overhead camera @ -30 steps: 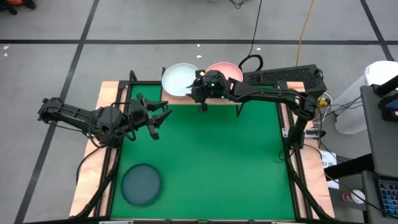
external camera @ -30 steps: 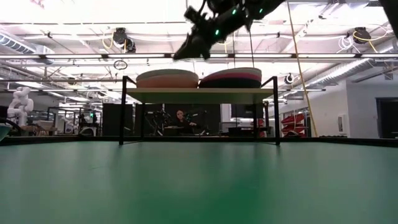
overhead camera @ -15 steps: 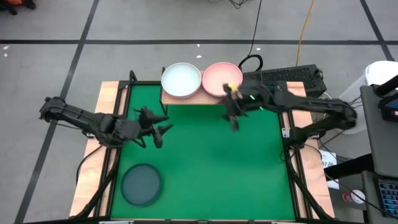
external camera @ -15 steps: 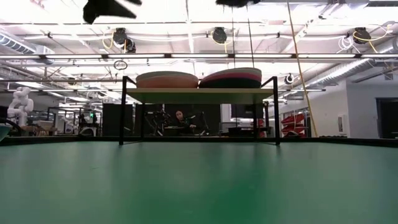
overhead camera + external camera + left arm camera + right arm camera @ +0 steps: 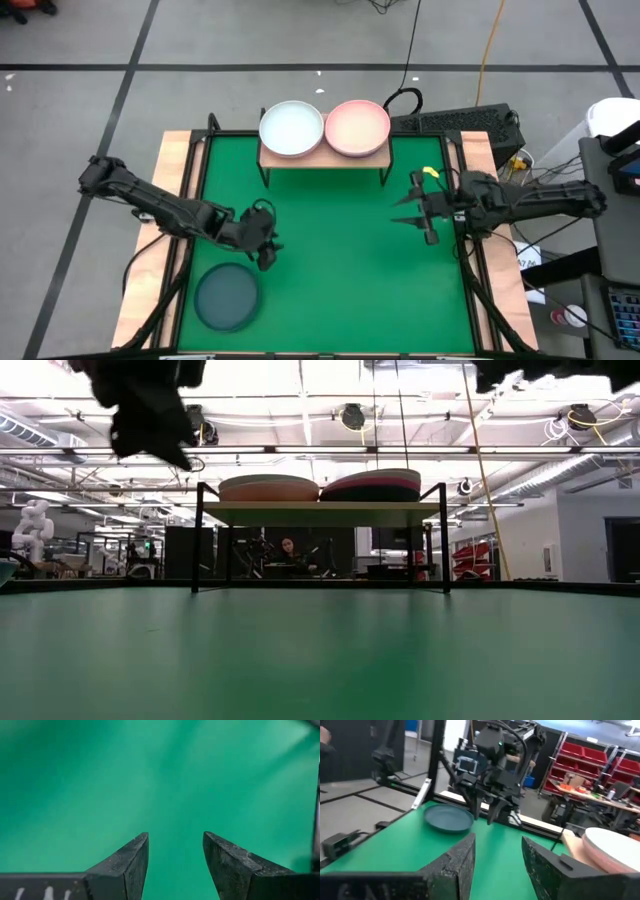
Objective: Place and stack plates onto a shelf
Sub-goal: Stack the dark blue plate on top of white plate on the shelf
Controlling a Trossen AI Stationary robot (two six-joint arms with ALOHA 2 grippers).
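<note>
On the shelf (image 5: 322,160) at the far edge of the green mat (image 5: 330,270) sit two plate stacks, one topped by a whitish mint plate (image 5: 291,128), the other by a light pink plate (image 5: 358,127). A dark teal plate (image 5: 227,296) lies at the mat's near left corner. The left gripper (image 5: 266,250) hovers just beside it, fingers apart, empty. The right gripper (image 5: 412,207) hangs over the mat's right side, also spread and empty.

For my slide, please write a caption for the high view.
Two plate stacks on the shelf; open left gripper near the last teal plate, open right gripper empty.
</note>
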